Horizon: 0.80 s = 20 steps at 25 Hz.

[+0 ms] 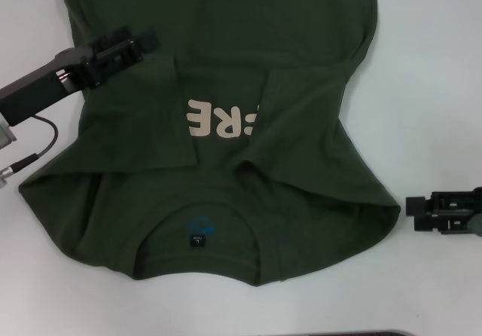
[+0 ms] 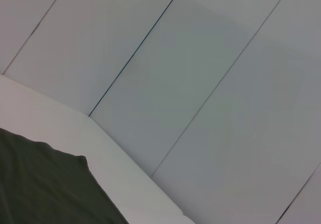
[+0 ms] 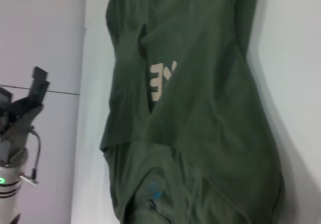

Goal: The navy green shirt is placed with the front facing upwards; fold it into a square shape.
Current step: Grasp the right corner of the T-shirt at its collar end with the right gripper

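Green shirt (image 1: 226, 125) spread on white table (image 1: 437, 72), both sides folded inward over the lettering, collar nearest robot, left gripper (image 1: 151, 41) above its left edge, right gripper (image 1: 410, 205) just off its right corner, left one's fingers open, finger state of right one unclear

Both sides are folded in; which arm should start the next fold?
Right, likely. The left gripper hovers over the dark navy-green cotton T-shirt, while the right gripper sits just off the cloth's corner on the white table.

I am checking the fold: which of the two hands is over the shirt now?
The left hand. It is above the folded-in left side of the navy green shirt, near the lettering, while the right hand is over bare table, beside the shirt's right edge.
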### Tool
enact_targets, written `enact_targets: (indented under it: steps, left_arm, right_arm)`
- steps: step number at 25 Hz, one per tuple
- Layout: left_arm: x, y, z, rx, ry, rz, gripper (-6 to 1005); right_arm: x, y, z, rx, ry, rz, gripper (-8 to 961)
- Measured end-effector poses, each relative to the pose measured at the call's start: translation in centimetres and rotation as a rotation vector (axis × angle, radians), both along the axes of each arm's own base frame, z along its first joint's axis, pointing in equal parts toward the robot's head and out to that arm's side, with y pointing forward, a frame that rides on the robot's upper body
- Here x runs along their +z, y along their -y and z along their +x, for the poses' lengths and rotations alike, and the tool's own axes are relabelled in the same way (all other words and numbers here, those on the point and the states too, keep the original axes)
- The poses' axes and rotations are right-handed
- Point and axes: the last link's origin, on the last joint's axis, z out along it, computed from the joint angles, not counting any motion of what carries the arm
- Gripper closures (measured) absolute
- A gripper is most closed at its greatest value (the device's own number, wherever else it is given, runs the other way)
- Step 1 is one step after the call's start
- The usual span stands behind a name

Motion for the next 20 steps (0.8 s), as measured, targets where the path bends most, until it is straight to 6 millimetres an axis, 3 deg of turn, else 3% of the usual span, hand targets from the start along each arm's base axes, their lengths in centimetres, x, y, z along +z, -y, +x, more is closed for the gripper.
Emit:
enact_targets:
  steps: [8,20]
  left_arm:
    - [0.0,-0.1,-0.1,0.001,-0.008,0.007,125]
    - [0.1,-0.3,-0.2,0.009,-0.018,0.015,126]
  right_arm:
    - [-1.2,-0.3,0.1,-0.039,0.023,-0.02,188]
    - [-1.4,-1.0,-0.1,-0.078,0.01,0.002,208]
